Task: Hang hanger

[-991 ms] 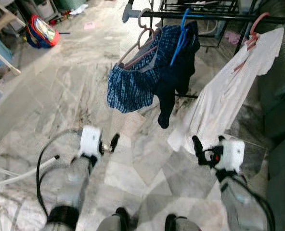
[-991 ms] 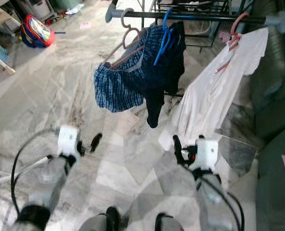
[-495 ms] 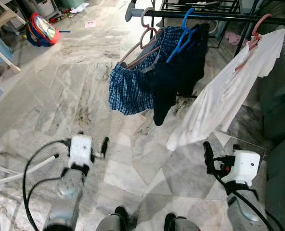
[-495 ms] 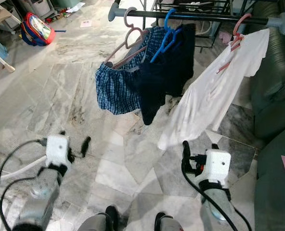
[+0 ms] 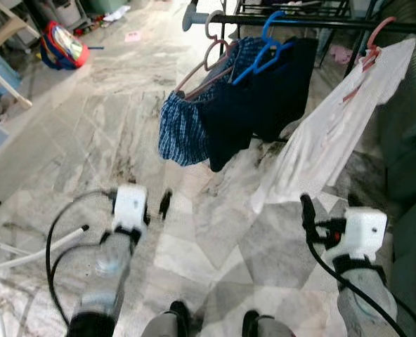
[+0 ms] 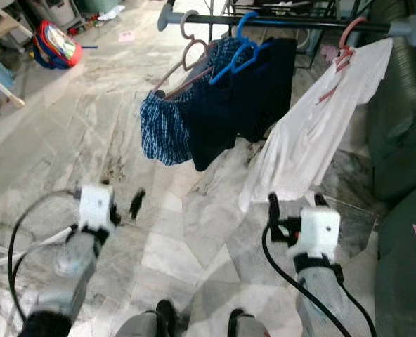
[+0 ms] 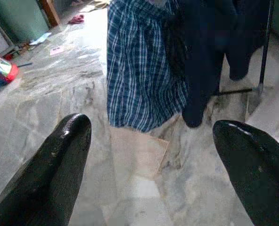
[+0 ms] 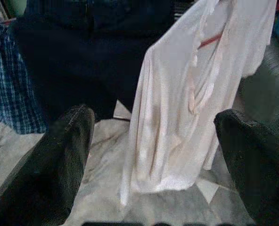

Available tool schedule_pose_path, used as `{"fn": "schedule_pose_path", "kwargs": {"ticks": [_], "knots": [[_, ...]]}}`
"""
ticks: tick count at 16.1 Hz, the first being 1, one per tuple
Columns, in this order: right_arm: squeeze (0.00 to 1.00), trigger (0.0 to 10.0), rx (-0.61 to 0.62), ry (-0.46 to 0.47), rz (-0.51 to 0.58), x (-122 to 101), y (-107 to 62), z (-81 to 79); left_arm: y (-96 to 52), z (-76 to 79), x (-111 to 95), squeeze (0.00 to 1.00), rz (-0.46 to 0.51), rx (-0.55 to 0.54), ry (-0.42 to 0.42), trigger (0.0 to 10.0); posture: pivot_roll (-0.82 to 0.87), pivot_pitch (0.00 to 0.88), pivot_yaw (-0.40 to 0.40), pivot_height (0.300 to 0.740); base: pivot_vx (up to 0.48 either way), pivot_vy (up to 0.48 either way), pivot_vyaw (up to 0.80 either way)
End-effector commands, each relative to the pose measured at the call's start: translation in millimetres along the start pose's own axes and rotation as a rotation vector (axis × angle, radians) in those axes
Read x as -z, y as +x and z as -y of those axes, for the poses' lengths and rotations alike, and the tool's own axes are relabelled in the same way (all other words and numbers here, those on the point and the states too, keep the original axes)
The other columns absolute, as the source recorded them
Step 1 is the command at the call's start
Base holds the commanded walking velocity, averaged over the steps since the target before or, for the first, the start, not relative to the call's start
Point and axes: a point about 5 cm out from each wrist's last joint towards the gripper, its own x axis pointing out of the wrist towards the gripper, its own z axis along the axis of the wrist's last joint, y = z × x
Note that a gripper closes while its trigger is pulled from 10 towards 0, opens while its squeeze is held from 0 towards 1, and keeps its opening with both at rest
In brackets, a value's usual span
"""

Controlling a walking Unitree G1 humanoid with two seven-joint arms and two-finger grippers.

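Both hands spread, empty: left hand [image 7: 149, 155], right hand [image 8: 153, 155]. Three hangers with clothes on rail [image 5: 313, 23]; white shirt [image 5: 327, 133] rightmost.

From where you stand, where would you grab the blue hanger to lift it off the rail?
Probably the blue hanger at its neck just under the hook, from the robot's side with the left gripper: its arms are draped in the dark garment, and the rail blocks approach from above.

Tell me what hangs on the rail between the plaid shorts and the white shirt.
A dark navy garment on a blue hanger, touching the plaid shorts, with a gap before the white shirt on the rail. Both eye views show it.
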Motion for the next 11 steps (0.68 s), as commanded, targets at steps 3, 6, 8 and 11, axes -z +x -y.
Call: {"fn": "schedule_pose_path", "kwargs": {"ticks": [3,6,8,11], "knots": [[0.0,10.0,0.005,0.001,-0.039,4.9,-3.7,-6.3,-2.3,-6.3,14.1,0.0,-0.072,-0.019,-0.022,10.0,-0.06,0.271,0.096,0.74,0.0,0.197,-0.47],[0.0,10.0,0.018,-0.006,-0.038,2.6,-2.3,-5.9,-1.8,2.4,16.2,0.0,-0.077,0.007,-0.034,10.0,-0.06,0.276,0.101,0.74,0.0,0.371,-0.8],[0.0,10.0,0.023,-0.003,-0.031,0.8,-0.9,-7.0,-3.5,6.9,19.4,0.0,-0.085,0.022,-0.036,10.0,-0.06,0.277,0.102,0.74,0.0,0.399,-0.26],[0.0,10.0,0.02,-0.003,-0.028,0.2,-0.1,-9.2,-3.0,6.8,20.3,0.0,-0.09,0.024,-0.032,10.0,-0.06,0.282,0.104,0.74,0.0,0.4,0.0]]}}
